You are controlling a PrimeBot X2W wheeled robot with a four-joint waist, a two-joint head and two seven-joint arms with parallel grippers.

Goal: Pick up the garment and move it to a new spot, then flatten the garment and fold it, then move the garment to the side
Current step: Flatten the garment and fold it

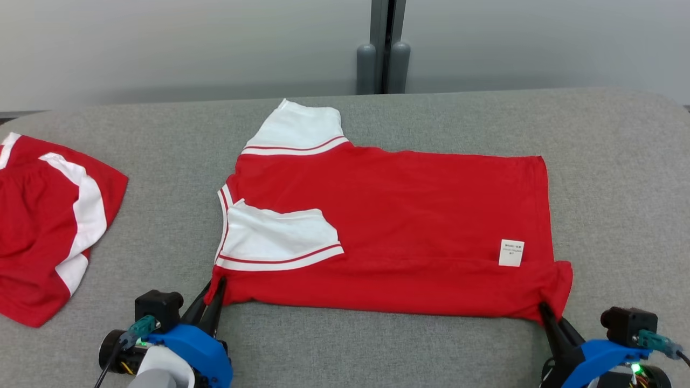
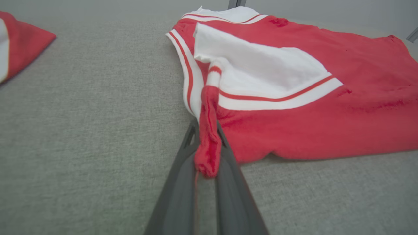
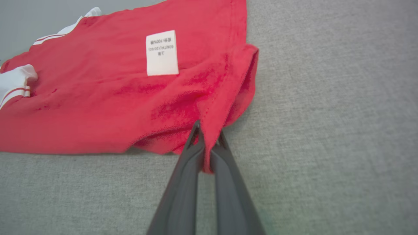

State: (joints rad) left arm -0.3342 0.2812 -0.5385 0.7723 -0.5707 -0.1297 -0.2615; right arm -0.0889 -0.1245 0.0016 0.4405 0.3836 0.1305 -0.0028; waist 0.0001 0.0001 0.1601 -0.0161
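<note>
A red garment (image 1: pixel 409 226) with white, red-striped sleeves lies spread across the grey table, its near edge folded over and a white label (image 1: pixel 511 253) showing near its right end. My left gripper (image 1: pixel 215 285) is shut on the garment's near left corner; the left wrist view shows a bunch of red cloth (image 2: pixel 207 143) pinched between the fingers. At the near right corner my right gripper (image 1: pixel 543 310) is shut on the hem, and the right wrist view shows that hem (image 3: pixel 209 143) squeezed between the two dark fingers.
A second red-and-white garment (image 1: pixel 43 226) lies crumpled at the table's left edge. The grey cloth-covered table (image 1: pixel 161 188) stretches around both garments. Behind the table's far edge stands a dark post (image 1: pixel 384 48) against a pale wall.
</note>
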